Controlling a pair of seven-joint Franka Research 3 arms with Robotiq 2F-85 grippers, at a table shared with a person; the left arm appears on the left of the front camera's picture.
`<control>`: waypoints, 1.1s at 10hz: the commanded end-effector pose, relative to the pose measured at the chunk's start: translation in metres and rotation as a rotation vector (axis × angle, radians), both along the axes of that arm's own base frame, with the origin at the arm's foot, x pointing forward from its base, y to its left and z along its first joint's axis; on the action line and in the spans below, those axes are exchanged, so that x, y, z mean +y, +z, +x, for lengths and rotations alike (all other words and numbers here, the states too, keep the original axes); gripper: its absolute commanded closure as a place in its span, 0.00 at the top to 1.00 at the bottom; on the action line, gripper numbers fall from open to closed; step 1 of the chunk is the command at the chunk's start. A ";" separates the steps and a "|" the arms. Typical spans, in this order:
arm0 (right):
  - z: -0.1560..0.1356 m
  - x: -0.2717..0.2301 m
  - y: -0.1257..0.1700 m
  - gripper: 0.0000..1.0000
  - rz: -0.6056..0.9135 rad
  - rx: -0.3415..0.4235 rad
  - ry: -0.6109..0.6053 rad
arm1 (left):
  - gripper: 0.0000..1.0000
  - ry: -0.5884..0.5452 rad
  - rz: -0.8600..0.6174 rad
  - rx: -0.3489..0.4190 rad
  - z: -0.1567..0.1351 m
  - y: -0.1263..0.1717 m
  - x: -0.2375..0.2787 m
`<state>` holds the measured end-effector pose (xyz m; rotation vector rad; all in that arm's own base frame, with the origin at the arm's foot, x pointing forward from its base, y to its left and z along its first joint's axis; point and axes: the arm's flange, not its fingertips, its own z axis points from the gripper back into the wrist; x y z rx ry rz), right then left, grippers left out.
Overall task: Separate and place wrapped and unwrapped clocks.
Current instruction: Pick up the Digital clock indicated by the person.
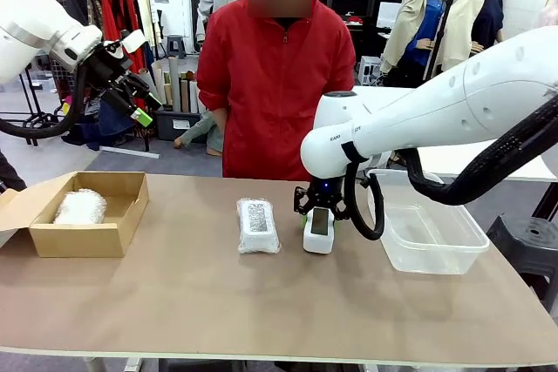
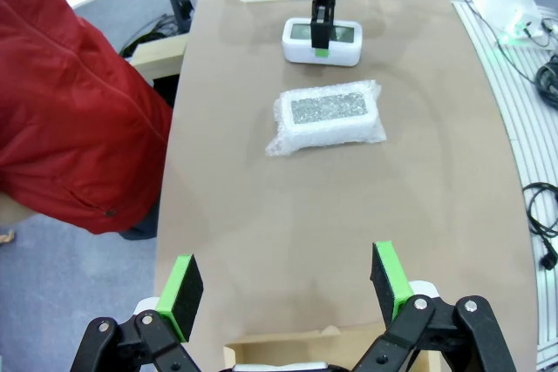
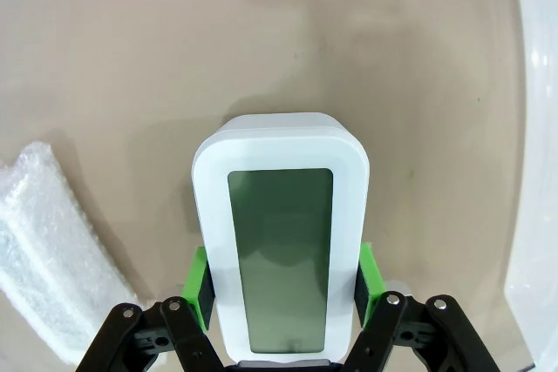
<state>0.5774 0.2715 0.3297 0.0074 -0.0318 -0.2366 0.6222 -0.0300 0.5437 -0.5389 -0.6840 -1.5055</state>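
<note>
Right gripper [image 1: 319, 221]: clenched on the bare white clock [image 3: 279, 215]. The green pads press its two long edges at one end. The clock is held just above the table [image 1: 261, 311], grey-green screen up. We take this clock as our reference for all positions below.

Toward the robot's left of the clock: the wrapped clock with the dark label [image 1: 257, 226] lies just beside it, long axis parallel, not touching. The right wrist view shows a strip of bare table between the bubble wrap and the clock's edge.

Toward the robot's right of the clock: the clear plastic tub [image 1: 433, 259] stands near, with a narrow bare gap between its rim and the clock. The right arm's black cable loops down into that gap.

Well apart from the clock, far to the robot's left: an open cardboard box [image 1: 87, 241] at the table's left edge, with the second wrapped clock [image 1: 80, 206] inside it.

Left gripper [image 2: 288, 289]: released, pads spread wide and nothing between them. It hangs high above the table over the box side, well apart from the clock, with its camera looking along the table toward the clock.

Beyond the clock: a person [image 1: 279, 84] in a red jacket stands close against the far table edge.

On the near side of the clock we see a broad, bare stretch of tabletop reaching to the near edge.
</note>
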 end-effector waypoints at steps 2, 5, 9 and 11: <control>-0.020 -0.001 0.060 0.00 -0.071 0.042 0.109 | 1.00 0.003 0.000 0.000 -0.001 0.001 0.001; -0.038 -0.006 0.114 0.00 -0.065 0.028 0.160 | 1.00 0.003 0.000 0.000 -0.001 0.001 0.001; -0.045 -0.002 0.152 0.00 -0.111 -0.016 0.206 | 1.00 0.003 0.000 0.000 -0.001 0.001 0.001; -0.049 -0.001 0.151 0.00 -0.093 -0.010 0.199 | 1.00 0.003 0.000 0.000 -0.001 0.001 0.001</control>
